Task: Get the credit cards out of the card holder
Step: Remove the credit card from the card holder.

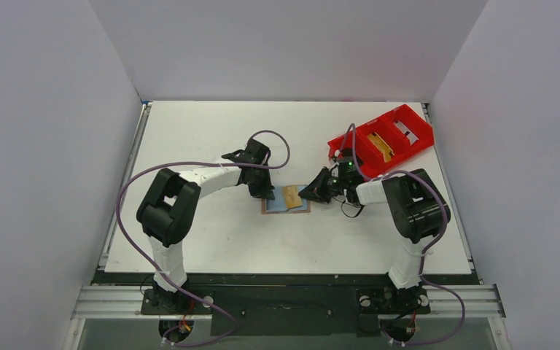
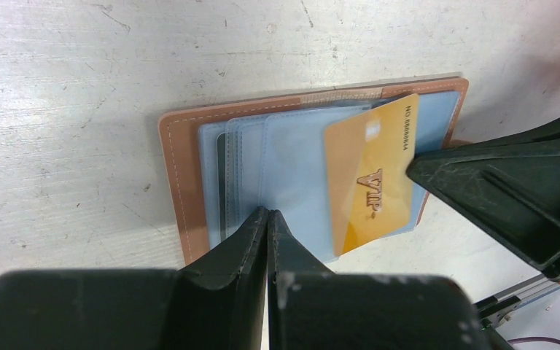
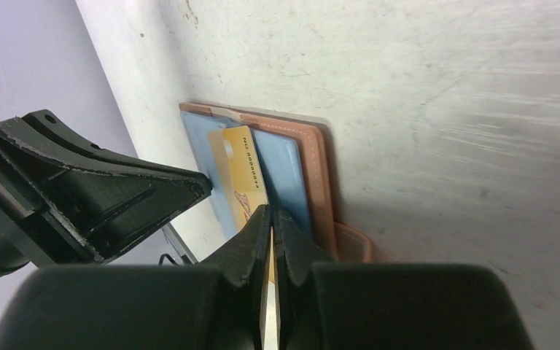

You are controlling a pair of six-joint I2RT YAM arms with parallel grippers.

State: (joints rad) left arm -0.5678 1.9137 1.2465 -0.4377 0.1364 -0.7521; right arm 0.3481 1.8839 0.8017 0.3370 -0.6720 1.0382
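The card holder [image 1: 278, 206] lies open and flat on the table, tan edge [image 2: 178, 182] around pale blue pockets. A gold card [image 2: 370, 182] sticks out of its right-hand pocket at a slant. My right gripper [image 3: 270, 211] is shut on the near edge of that gold card [image 3: 235, 162], the holder's tab [image 3: 354, 244] beside it. My left gripper [image 2: 267, 213] is shut, its tips pressing down on the blue middle pocket. A dark card edge [image 2: 221, 182] shows in the left pockets. In the top view the left gripper [image 1: 263, 192] and right gripper [image 1: 312, 192] flank the holder.
A red compartment tray [image 1: 350, 138] stands at the back right, holding a gold card [image 1: 383, 146] and a pale card [image 1: 407, 130]. White walls close in the table on three sides. The right arm's cable loops near the tray.
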